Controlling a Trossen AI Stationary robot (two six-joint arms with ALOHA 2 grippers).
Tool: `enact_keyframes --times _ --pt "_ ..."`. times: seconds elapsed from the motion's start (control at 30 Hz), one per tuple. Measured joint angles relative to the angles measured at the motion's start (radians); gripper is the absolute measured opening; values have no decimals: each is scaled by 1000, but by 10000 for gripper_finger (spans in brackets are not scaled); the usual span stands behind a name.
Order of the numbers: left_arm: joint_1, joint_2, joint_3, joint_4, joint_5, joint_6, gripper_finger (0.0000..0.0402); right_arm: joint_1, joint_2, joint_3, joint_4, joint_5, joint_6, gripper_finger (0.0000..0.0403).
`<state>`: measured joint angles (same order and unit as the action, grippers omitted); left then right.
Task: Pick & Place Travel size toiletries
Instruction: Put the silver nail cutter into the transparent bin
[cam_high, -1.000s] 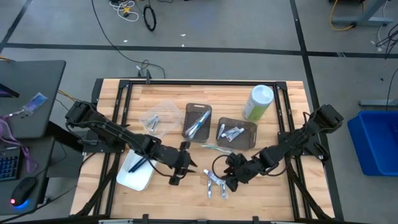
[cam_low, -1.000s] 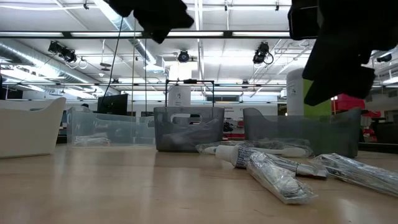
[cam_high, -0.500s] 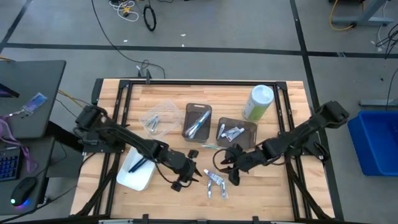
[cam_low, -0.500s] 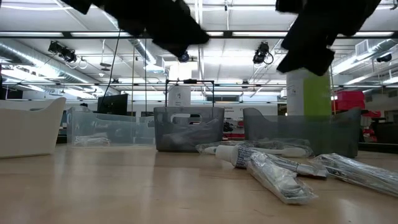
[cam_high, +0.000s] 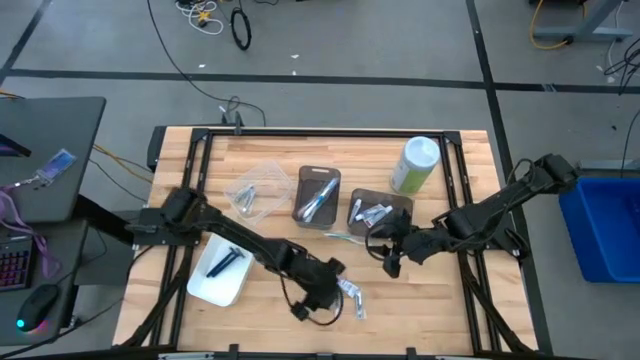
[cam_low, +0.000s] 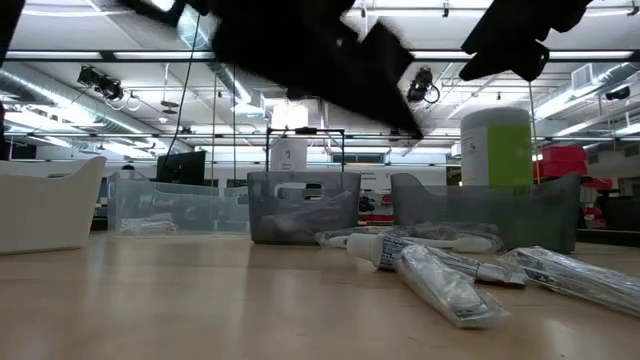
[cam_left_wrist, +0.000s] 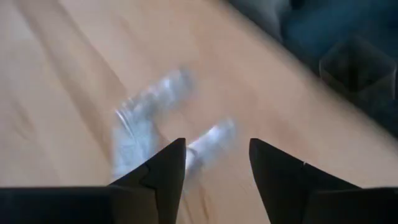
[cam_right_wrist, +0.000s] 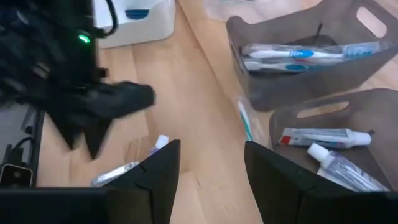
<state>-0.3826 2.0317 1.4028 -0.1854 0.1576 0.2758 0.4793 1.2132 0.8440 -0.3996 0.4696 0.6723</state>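
Loose wrapped tubes (cam_high: 352, 296) lie flat on the wooden table near its near edge; they show blurred in the left wrist view (cam_left_wrist: 146, 118) and to the right in the low view (cam_low: 440, 285). My left gripper (cam_high: 335, 288) hovers just left of them, open (cam_left_wrist: 217, 162), one tube (cam_left_wrist: 211, 137) ahead of the gap. A loose toothbrush (cam_high: 340, 237) lies beside the dark bins. My right gripper (cam_high: 386, 254) hangs open (cam_right_wrist: 211, 162) above the table, near the dark bin holding tubes (cam_high: 380, 213).
At the back stand a clear bin (cam_high: 255, 190), a dark bin with toothbrushes (cam_high: 318, 195) and a green canister (cam_high: 415, 165). A white bin (cam_high: 220, 270) with a blue razor sits at the left. Bare wood lies along the near edge.
My left gripper has swung down toward the table's right and near edge, arriving at the loose tubes. My right gripper has risen and drawn back from those tubes toward the far right, ending beside the dark bin. The tubes lie where they were.
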Motion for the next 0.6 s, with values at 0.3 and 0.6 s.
enact_keyframes --times 0.3,0.6 --pt "-9 205 245 -198 -77 251 197 -1 13 0 -5 0 -3 190" --pt "-20 237 258 -262 -171 321 191 -1 13 0 -1 -1 0 192"
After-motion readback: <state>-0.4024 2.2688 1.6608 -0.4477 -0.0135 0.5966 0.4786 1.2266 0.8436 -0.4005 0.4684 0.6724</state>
